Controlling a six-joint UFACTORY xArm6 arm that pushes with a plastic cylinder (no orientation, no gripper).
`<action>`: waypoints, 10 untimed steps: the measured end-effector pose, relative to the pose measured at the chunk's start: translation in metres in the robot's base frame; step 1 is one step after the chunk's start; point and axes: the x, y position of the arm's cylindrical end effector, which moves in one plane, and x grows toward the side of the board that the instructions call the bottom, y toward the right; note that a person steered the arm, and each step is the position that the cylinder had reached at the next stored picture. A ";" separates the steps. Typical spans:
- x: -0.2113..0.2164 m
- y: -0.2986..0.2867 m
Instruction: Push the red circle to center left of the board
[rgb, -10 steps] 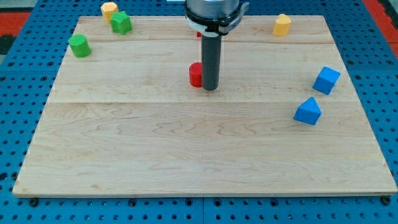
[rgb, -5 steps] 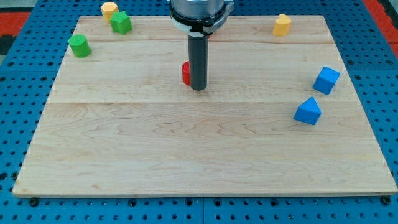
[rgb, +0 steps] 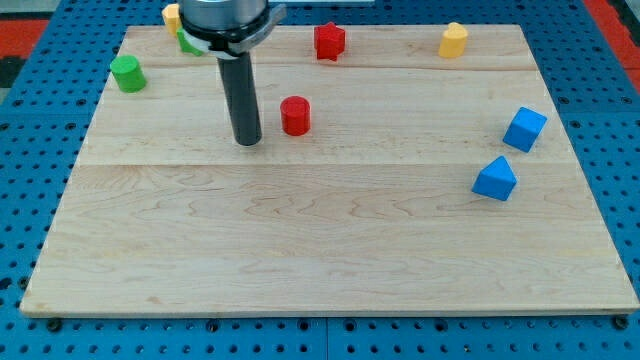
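The red circle (rgb: 295, 115), a short red cylinder, stands on the wooden board (rgb: 330, 250) a little above and left of its middle. My tip (rgb: 247, 141) rests on the board to the left of the red circle, with a small gap between them and no contact. The rod rises from the tip toward the view's top, where the arm's end hides part of the blocks behind it.
A red star-like block (rgb: 329, 41) sits at the top centre. A green cylinder (rgb: 127, 73) is at the upper left. A green block (rgb: 187, 42) and a yellow block (rgb: 171, 14) are partly hidden behind the arm. A yellow block (rgb: 453, 39) is at the top right. Two blue blocks (rgb: 524, 128) (rgb: 495, 179) are at the right.
My tip has moved left, from the red circle's right side to its left side. The red circle shifted slightly left. The red star block is now uncovered.
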 end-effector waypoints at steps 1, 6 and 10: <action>0.000 -0.023; -0.030 0.145; -0.050 -0.050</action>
